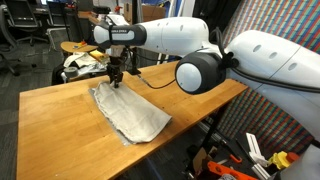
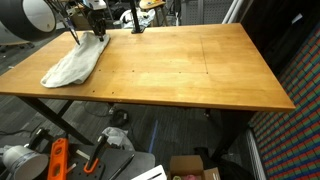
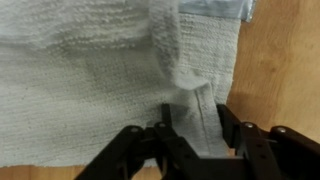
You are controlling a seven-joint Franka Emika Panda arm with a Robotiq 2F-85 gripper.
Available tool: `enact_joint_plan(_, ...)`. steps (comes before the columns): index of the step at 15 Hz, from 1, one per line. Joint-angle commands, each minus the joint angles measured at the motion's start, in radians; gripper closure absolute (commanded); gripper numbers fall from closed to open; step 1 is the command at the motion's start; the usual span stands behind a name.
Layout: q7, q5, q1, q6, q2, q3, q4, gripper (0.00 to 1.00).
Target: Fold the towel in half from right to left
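Note:
A grey-white towel [image 1: 130, 112] lies rumpled on the wooden table [image 1: 60, 120]; it also shows in the other exterior view [image 2: 72, 65] near the table's corner. My gripper [image 1: 116, 80] points down at the towel's far edge, also seen in an exterior view [image 2: 88, 32]. In the wrist view the fingers [image 3: 196, 125] are closing around a raised fold of the towel's hem [image 3: 190, 95], with cloth between them. The rest of the towel [image 3: 80, 90] spreads flat behind, and bare wood shows to the right.
The table edge runs close to the towel [image 2: 30, 95]. A large bare stretch of tabletop [image 2: 190, 65] lies beside it. Chairs and clutter [image 1: 80, 60] stand behind the table, and tools lie on a dark stand in front of it.

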Motion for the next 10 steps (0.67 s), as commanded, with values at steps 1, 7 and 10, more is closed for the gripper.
enact_joint_plan(1,0.026,0.010,-0.007,0.039,0.006,-0.008,0.002,0.81)
enact_joint_plan(7,0.058,0.003,-0.023,0.035,0.002,-0.019,-0.001,0.96)
enact_joint_plan(10,0.082,0.005,-0.034,0.032,0.000,-0.020,-0.001,0.95)
